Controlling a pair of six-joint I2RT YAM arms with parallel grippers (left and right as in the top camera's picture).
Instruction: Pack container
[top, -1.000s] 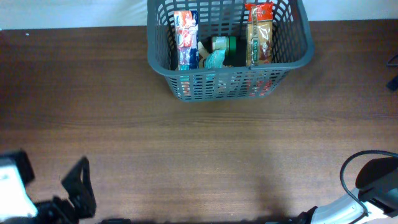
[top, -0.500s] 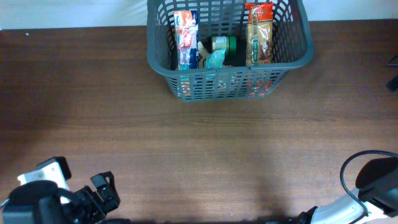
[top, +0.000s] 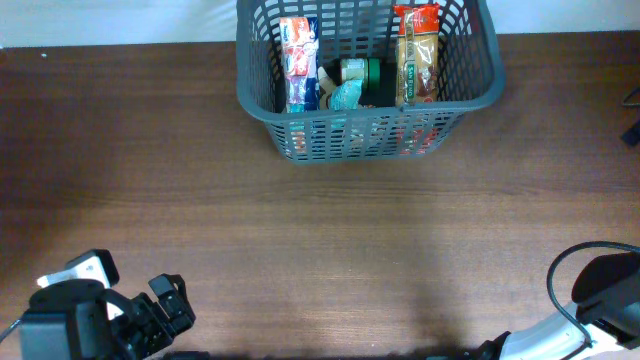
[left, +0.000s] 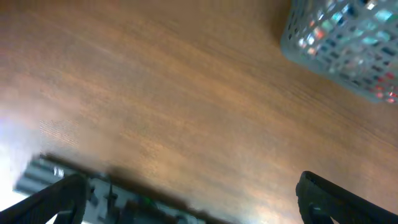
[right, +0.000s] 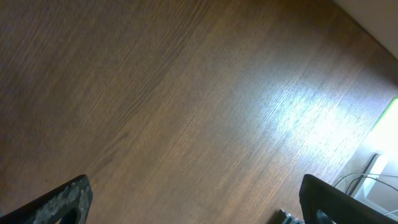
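The wooden surface fills most of your overhead view, and no loose item shows on it. The container sits at its far edge, near the middle, well away from both arms. In the left wrist view it shows as a blurred grey lattice at the upper right.

It looks like stiff moulded plastic, light in itself and only a little heavier with its load, so it should slide easily on the wood if you nudge it. If you need to move it, take the top rim or a bar of the slotted wall, not the rounded corners, where your fingers would likely slip.

Inside it, a red, white and blue packet stands on the left and a brown snack packet on the right. Between them lie a teal wrapped item and a green-capped jar.

Your left gripper is high at the near left, its fingers spread wide, holding and touching nothing. Your right gripper is the same: fingers fully apart over bare wood, empty.
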